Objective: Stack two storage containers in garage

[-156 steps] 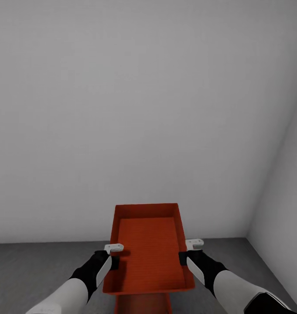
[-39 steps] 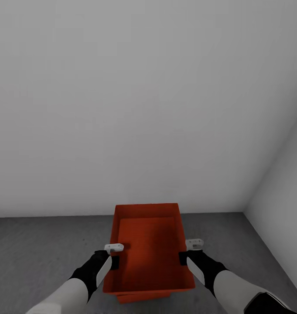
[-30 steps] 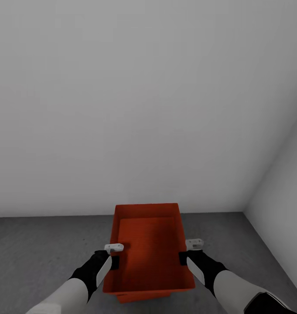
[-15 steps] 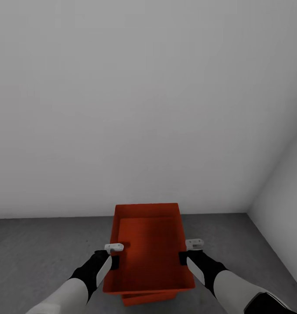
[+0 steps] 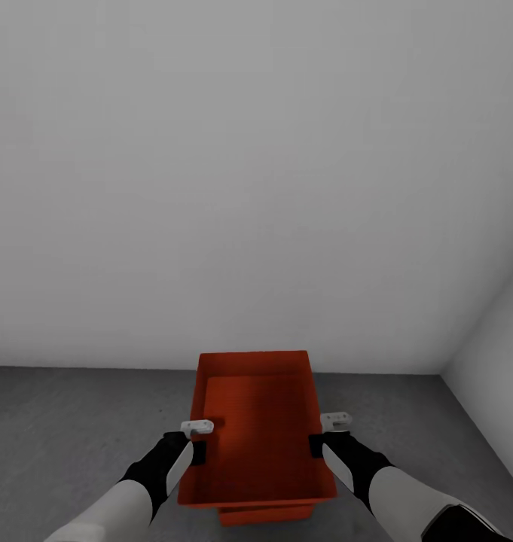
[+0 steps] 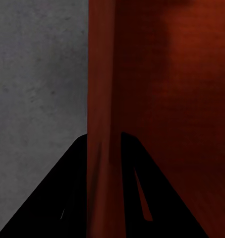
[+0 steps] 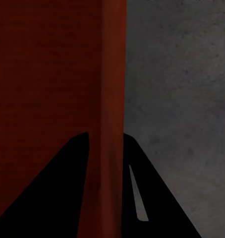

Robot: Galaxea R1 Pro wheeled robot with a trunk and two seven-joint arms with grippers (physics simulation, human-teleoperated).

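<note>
While both grippers clamp the upper container's (image 5: 258, 429) side walls, it hangs right over the lower container (image 5: 265, 514).
Left gripper (image 5: 197, 440) and right gripper (image 5: 325, 434) pinch opposite long walls; long axes look aligned, pointing away from the robot, floor (image 5: 75, 429) beneath.

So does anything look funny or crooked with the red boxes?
Nothing stands out. The held container sits level between the left gripper and right gripper, over the second container on the grey floor. Nothing spilled or broken.
</note>
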